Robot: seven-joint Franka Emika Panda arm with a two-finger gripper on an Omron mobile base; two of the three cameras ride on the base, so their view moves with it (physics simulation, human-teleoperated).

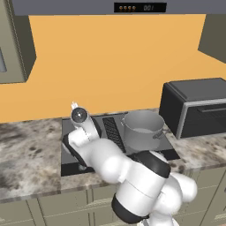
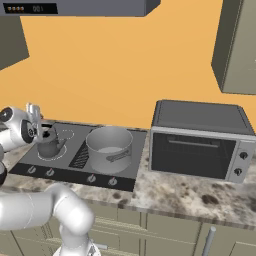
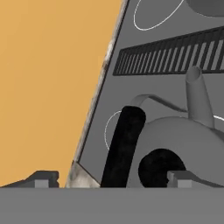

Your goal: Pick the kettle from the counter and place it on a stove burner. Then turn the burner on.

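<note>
- I see the kettle standing on the stove, left of its central grille.
- My gripper hangs over the kettle's black handle, jaws spread wide, gripping nothing.
- A grey pot sits right of the grille.

I am holding my pincer just above the kettle, which is sitting on the stove inside the burner. A steel pot is standing beside it, a toaster oven farther right.
</note>
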